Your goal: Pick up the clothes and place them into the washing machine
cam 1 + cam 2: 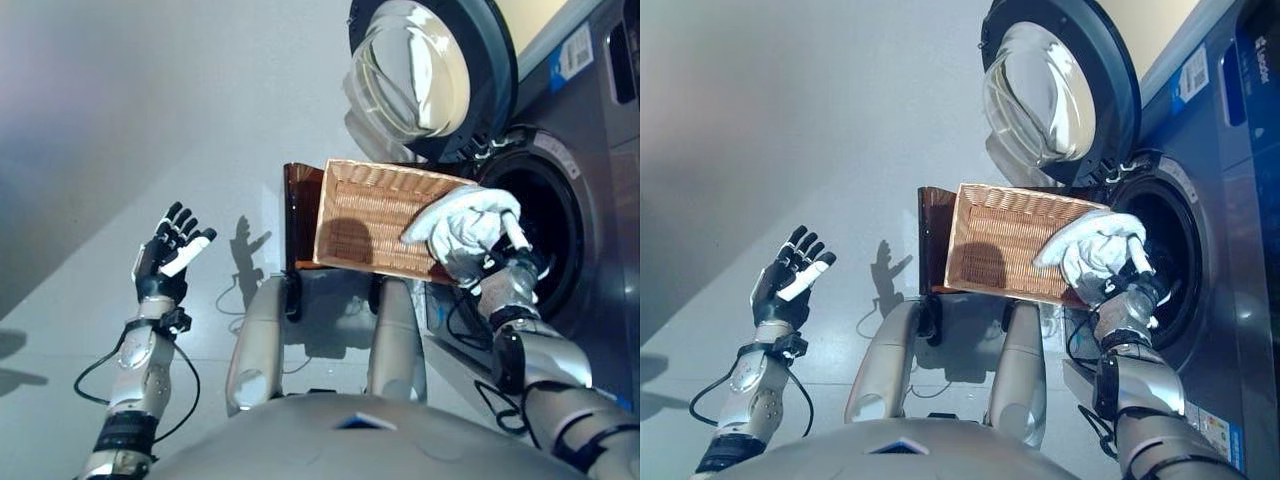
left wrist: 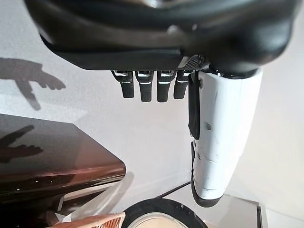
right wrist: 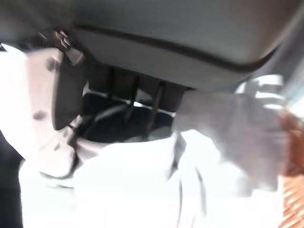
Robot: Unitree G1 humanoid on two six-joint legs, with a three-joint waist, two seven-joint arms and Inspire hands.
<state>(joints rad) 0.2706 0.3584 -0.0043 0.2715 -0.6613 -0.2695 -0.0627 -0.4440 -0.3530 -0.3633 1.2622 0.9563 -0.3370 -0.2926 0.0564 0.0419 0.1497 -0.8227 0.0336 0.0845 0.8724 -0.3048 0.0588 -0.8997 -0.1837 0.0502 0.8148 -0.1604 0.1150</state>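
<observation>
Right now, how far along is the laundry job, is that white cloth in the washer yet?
Not yet. Done: the washing machine door is open and the wicker basket looks empty. In hand: the right hand is shut on the white cloth, held between the basket and the drum opening. Left: carry it into the drum and let go. The left hand is open and idle, off to the side.

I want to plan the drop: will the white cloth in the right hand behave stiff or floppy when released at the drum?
Probably floppy: the white cloth drapes bunched over the right robot hand. It looks light and may snag on the fingers.
</observation>
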